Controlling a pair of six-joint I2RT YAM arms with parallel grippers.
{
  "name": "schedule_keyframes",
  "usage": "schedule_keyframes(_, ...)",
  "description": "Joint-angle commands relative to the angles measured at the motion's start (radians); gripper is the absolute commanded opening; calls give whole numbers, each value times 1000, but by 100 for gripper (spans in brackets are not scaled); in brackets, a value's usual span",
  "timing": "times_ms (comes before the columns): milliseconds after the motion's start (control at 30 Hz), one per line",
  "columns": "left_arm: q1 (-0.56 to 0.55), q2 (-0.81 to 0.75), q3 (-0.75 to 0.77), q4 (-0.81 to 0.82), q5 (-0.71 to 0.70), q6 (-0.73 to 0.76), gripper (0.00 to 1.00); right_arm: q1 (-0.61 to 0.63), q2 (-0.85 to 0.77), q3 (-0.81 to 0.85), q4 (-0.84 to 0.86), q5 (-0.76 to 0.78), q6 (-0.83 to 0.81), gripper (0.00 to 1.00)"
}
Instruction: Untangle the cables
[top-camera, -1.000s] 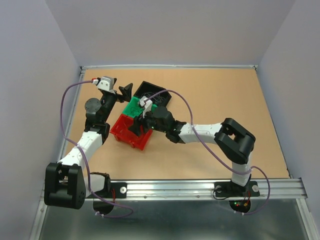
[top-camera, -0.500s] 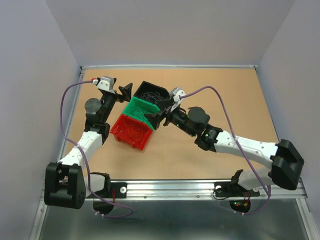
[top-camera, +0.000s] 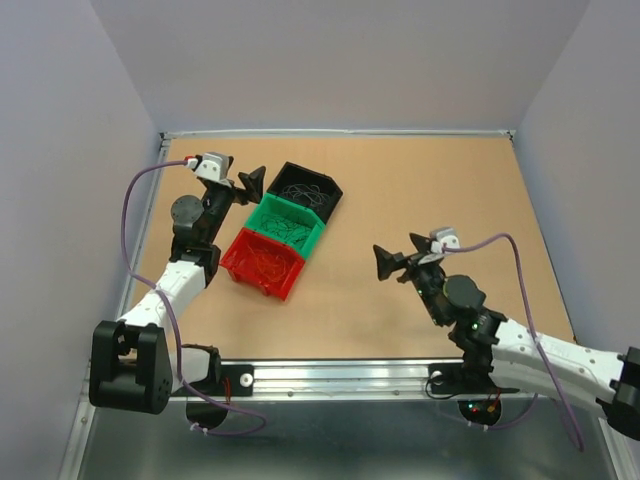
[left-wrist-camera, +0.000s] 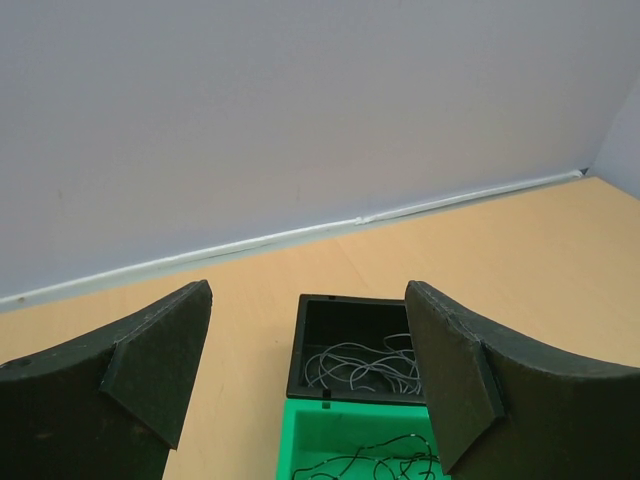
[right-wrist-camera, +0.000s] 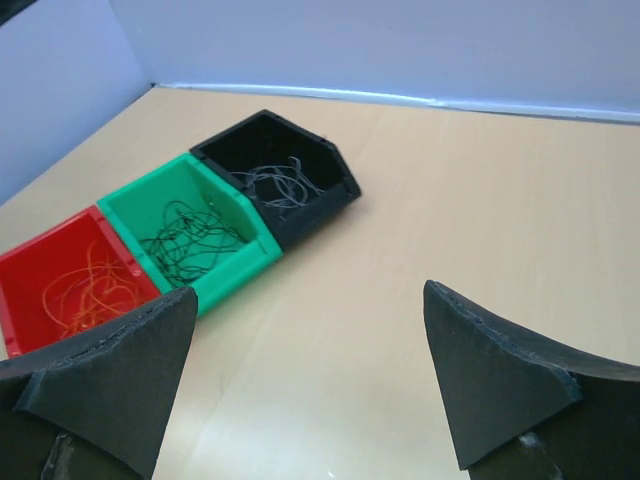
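1. Seen from overhead, three small bins touch in a diagonal row at ten o'clock on the tan tabletop (top-camera: 450, 180). The black bin (top-camera: 328, 207) is at the row's one o'clock end, the green bin (top-camera: 262, 210) in the middle and the red bin (top-camera: 285, 285) at the seven o'clock end.
2. The cables (right-wrist-camera: 190, 240) lie in loose curls inside the bins: pale grey wires (right-wrist-camera: 275, 182) in the black bin, black wires (right-wrist-camera: 175, 245) in the green and orange wires (right-wrist-camera: 85, 290) in the red.
3. The left tool (top-camera: 248, 186) hovers just beside the row, at its ten o'clock. Its jaws are spread wide and hold nothing.
4. The right tool (top-camera: 382, 264) is well apart from the row, at its four o'clock. Its jaws are spread wide and empty, and it faces the bins.
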Motion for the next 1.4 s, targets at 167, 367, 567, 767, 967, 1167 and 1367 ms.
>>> schedule_keyframes(167, 7, -54, 43, -82, -7, 53, 90, 10, -456, -273, 11, 172, -17, 99)
schedule_keyframes(367, 41, -265, -145, -147, -127, 99, 96, 10, -669, -306, -97, 184, -4, 99)
schedule_keyframes(567, 46, -676, -340, -273, -141, 115, 99, 10, -627, -287, -110, 164, 1, 99)
schedule_keyframes(767, 46, -927, -477, -388, -32, 240, 99, 10, -507, -255, -107, 187, 10, 99)
schedule_keyframes(967, 46, -905, -473, -380, -38, 254, 99, 8, -459, -244, -100, 190, 15, 99)
schedule_keyframes(1167, 46, -948, -500, -370, -21, 270, 99, 10, -459, -249, -92, 182, 16, 99)
schedule_keyframes(1367, 46, -951, -504, -365, -20, 270, 99, 10, -455, -250, -89, 186, 15, 99)
